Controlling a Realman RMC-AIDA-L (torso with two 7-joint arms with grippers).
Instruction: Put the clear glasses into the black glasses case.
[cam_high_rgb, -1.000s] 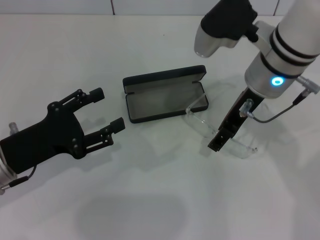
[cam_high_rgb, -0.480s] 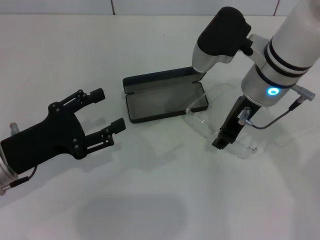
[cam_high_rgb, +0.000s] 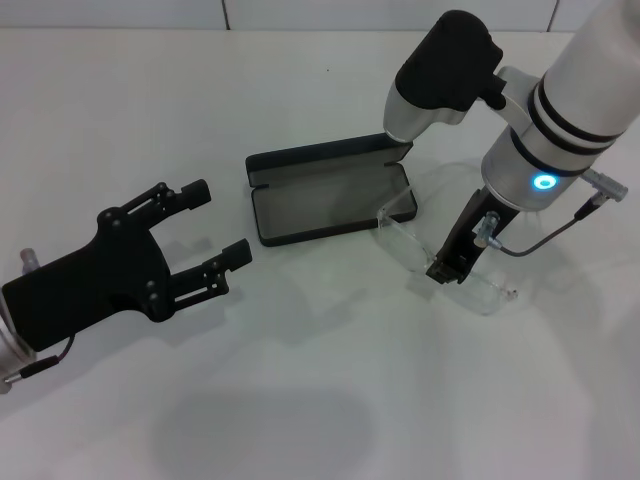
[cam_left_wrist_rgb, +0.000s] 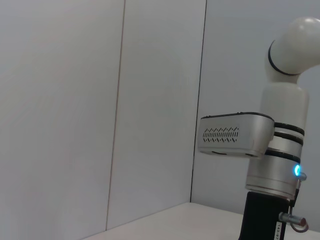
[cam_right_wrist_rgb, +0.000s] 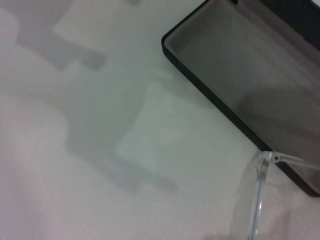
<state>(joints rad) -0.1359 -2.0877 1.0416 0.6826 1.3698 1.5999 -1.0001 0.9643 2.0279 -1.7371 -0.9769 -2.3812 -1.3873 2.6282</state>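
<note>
While the clear glasses (cam_high_rgb: 440, 262) lie on the white table (cam_high_rgb: 330, 90) just beside the right end of the black glasses case (cam_high_rgb: 330, 197), one hinge corner is seen at the case's near right corner, touching or overlapping it. The case is laid open, its grey lining exposed. The right gripper (cam_high_rgb: 447, 268) is lowered onto the frame's middle; its fingers are closing on the glasses. Well apart to the left, the left gripper (cam_high_rgb: 210, 222) is held above the table with its fingers spread, gripping nothing.
</note>
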